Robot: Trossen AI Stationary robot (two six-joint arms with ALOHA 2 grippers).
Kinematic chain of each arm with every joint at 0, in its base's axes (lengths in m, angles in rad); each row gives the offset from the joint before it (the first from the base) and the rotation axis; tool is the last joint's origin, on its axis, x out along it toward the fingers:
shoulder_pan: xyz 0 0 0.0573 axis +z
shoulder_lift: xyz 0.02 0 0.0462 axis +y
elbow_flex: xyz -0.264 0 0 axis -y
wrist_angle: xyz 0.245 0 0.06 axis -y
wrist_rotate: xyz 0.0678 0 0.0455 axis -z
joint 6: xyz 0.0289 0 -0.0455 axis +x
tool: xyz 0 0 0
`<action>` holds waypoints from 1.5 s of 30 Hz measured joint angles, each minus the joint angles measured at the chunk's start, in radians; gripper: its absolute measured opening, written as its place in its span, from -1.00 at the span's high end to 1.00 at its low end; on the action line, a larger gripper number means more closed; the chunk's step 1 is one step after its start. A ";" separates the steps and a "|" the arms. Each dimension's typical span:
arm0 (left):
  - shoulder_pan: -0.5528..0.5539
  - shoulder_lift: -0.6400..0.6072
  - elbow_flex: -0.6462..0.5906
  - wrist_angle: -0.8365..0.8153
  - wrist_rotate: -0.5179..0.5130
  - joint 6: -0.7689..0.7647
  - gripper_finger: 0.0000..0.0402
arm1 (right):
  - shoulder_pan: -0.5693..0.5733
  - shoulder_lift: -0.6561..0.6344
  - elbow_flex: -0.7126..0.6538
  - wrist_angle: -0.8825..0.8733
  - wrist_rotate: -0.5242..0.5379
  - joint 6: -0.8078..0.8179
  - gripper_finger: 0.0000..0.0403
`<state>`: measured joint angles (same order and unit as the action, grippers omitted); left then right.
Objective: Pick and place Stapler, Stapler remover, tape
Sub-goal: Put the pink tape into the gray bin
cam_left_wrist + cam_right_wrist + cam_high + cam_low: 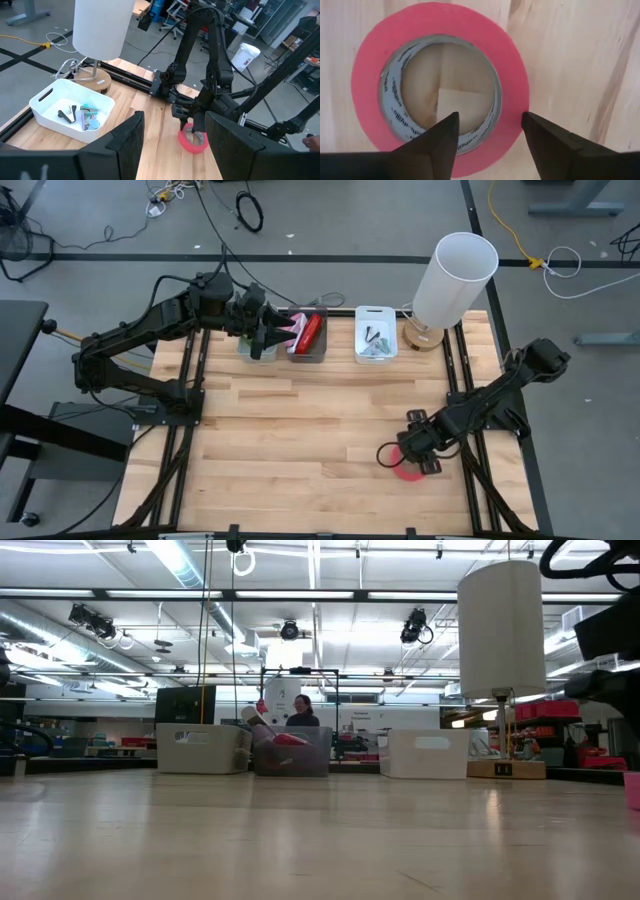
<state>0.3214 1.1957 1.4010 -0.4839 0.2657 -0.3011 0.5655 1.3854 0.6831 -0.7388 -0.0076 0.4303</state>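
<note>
We've got the right gripper [487, 132] low over the pink tape [440, 85], flat on the bench [300, 430]; fingers spread astride its wall, nothing gripped yet. Left gripper [172, 132] waits w/ fingers apart, empty, by the bins.

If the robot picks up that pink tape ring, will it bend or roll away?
The pink tape roll probably stays stiff: its wound band looks thick around a cardboard core. Lying flat on the table, it shouldn't roll unless tipped on edge. The right gripper straddles one wall, so it may hang tilted.

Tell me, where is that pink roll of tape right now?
In the high view, the pink tape lies flat on the table's near right part, directly under the right gripper, whose open fingers straddle its rim.
</note>
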 joint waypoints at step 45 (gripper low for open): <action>0.000 0.000 0.000 0.000 -0.011 -0.001 -0.06 | -0.001 -0.028 -0.089 0.176 0.072 0.099 0.34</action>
<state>0.3214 1.1957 1.4010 -0.4835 0.2546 -0.3019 0.5644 1.3571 0.5941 -0.5627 0.0643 0.5289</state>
